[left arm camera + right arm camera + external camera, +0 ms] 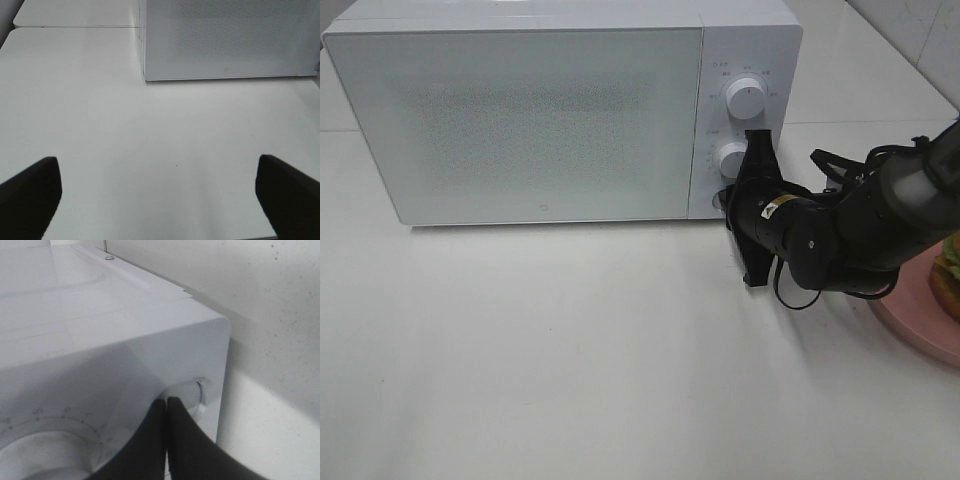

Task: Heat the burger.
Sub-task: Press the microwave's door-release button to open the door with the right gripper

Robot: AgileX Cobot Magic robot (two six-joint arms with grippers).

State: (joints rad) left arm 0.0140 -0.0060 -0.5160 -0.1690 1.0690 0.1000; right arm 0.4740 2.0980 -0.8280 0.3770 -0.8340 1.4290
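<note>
The burger (951,268) shows only partly at the right edge of the exterior view, sitting on a pink plate (918,320). A white microwave (540,120) stands at the back with its door closed. My right gripper (730,205) is shut, and its tips (166,403) press against the round button (192,392) at the bottom of the microwave's control panel, below the two dials (746,97). My left gripper (160,200) is open over bare table, holding nothing, with the microwave's front (225,40) ahead of it. The exterior view does not show it.
The white tabletop (570,350) stretches in front of the microwave. The right arm's black body (840,235) and cables lie between the control panel and the plate. A tiled wall rises at the back right.
</note>
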